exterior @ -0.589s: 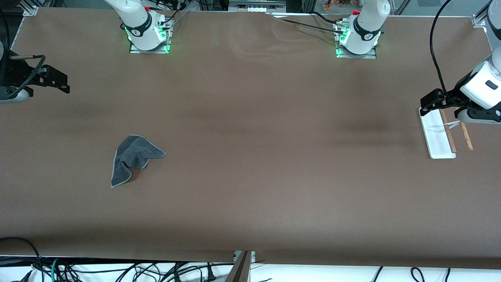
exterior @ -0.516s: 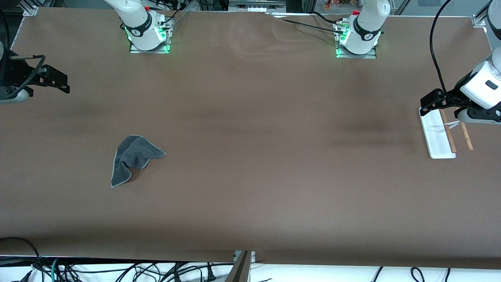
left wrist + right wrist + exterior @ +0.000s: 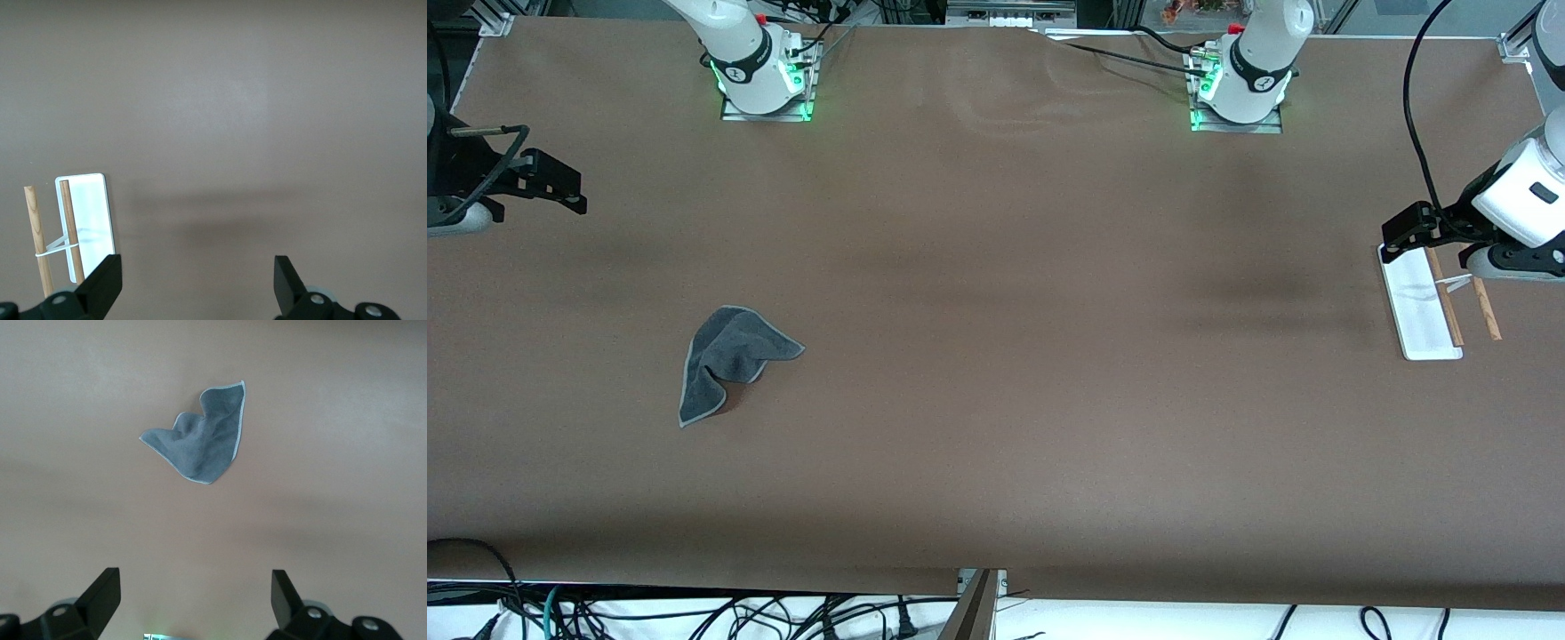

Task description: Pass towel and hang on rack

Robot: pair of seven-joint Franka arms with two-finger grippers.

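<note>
Grey and soft, the towel [image 3: 730,358] lies crumpled on the brown desk [image 3: 996,427] toward the right arm's end, its lighter stitched edge showing along the folds. One corner points toward the middle of the desk and another trails nearer to the front camera. In the right wrist view the towel [image 3: 198,438] sits alone on bare desk, well apart from the gripper fingers [image 3: 100,597] at the edge of that picture.

Nothing touches the towel. The right gripper [image 3: 538,182] hangs over the desk's edge at the right arm's end, well apart from the towel, with its fingers spread wide and nothing between them; the right wrist view shows the right gripper [image 3: 193,597] the same way, released over bare desk.

At the left arm's end stands the rack [image 3: 1427,307]: a flat white base with two thin light-brown wooden rods beside it, joined by a white crosspiece. It carries no cloth. The left wrist view shows the rack [image 3: 83,223] with both rods and the crosspiece clear of the fingers.

The left gripper [image 3: 1423,233] hangs over the end of the rack farther from the front camera, released and holding nothing; its two dark fingers stand wide apart in the left wrist view [image 3: 197,287].
</note>
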